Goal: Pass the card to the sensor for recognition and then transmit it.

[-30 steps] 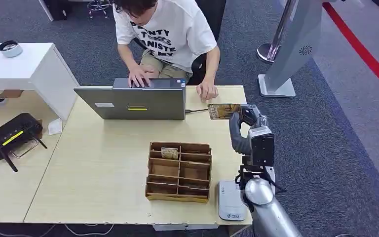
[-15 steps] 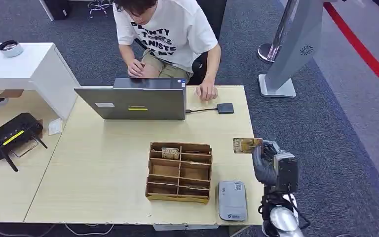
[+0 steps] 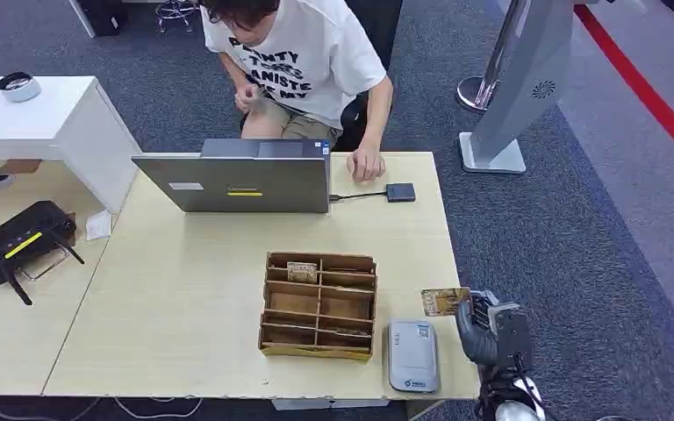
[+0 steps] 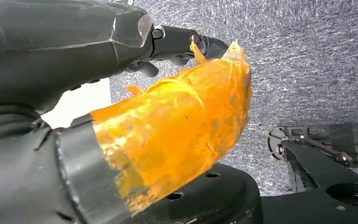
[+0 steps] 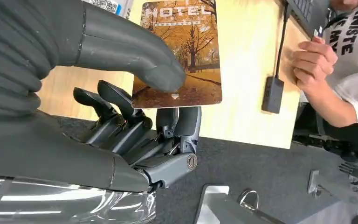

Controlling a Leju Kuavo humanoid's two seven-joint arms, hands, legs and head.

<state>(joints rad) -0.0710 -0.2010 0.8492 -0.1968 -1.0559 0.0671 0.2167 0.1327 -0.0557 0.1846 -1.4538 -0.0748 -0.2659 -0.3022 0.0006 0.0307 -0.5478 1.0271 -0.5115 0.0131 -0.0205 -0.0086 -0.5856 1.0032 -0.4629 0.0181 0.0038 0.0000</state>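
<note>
Since the earlier frame, the right hand (image 3: 483, 329) had drawn back from the sensor (image 3: 400, 192) toward the lower right of the frame. Its fingers (image 5: 121, 105) and thumb pinched the card (image 3: 444, 301), held over the tabletop (image 3: 193, 289) edge just beside the grey device (image 3: 413, 354).

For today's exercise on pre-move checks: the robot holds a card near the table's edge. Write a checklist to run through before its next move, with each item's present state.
1. Card held by the right hand: ok, thumb on its face, fingers behind.
2. Card intact, print visible: ok.
3. Small black sensor uncovered: ok.
4. Person's hand away from the sensor: not ok, it rests close beside it.
5. Grey device and organizer apart from the card: ok.
6. Left hand free: ok.
</note>
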